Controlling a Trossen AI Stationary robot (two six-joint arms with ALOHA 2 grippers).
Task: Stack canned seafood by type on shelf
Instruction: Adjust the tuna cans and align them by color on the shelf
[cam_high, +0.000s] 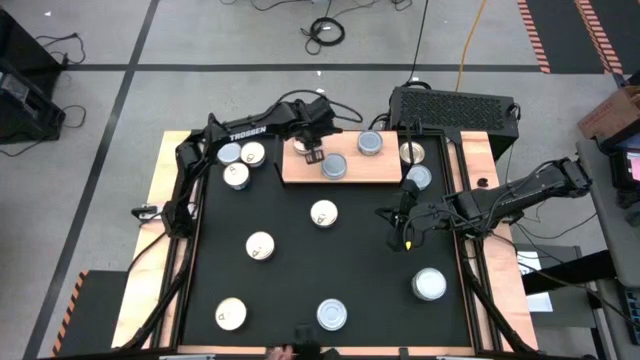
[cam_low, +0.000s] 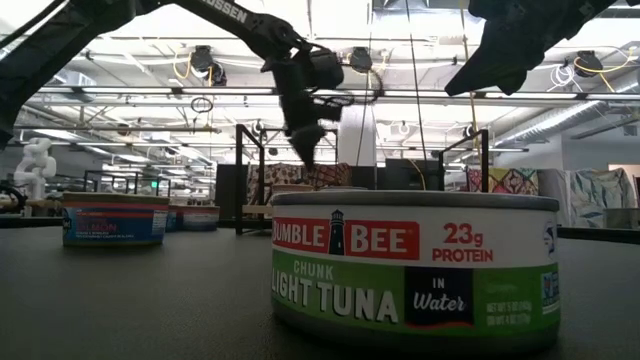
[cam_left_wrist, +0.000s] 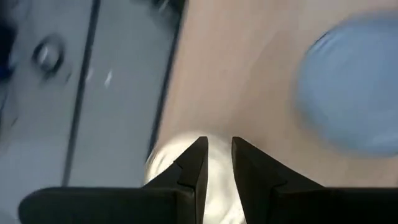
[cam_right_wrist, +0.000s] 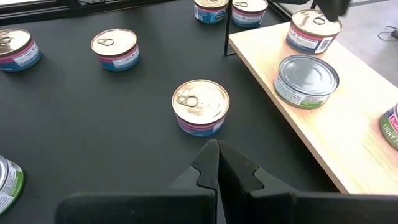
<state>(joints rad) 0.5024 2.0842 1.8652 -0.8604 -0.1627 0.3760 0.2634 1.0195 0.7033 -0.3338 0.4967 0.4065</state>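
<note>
The left gripper (cam_high: 312, 153) hangs over the left end of the shelf (cam_high: 345, 178), a light wooden board at the far side of the black table (cam_high: 330, 260). Its fingers (cam_left_wrist: 193, 165) stand a narrow gap apart just above a pale-topped tin (cam_left_wrist: 214, 168) on that end of the board; whether they touch it I cannot tell. Two silver-topped tins sit on the board to the right of it, one near the middle (cam_high: 334, 167) and one farther back (cam_high: 370, 144). The right gripper (cam_high: 404, 238) hovers over the table right of centre, its jaws pressed together and holding nothing, with a goldish tin (cam_right_wrist: 200, 106) on the table just ahead of it. Other tins are scattered about: a cluster of three (cam_high: 240, 160) at the far left, two (cam_high: 414, 165) off the board's right end, and several loose ones toward the near edge, including a green-labelled tuna can (cam_low: 415, 265) nearest of all.
</note>
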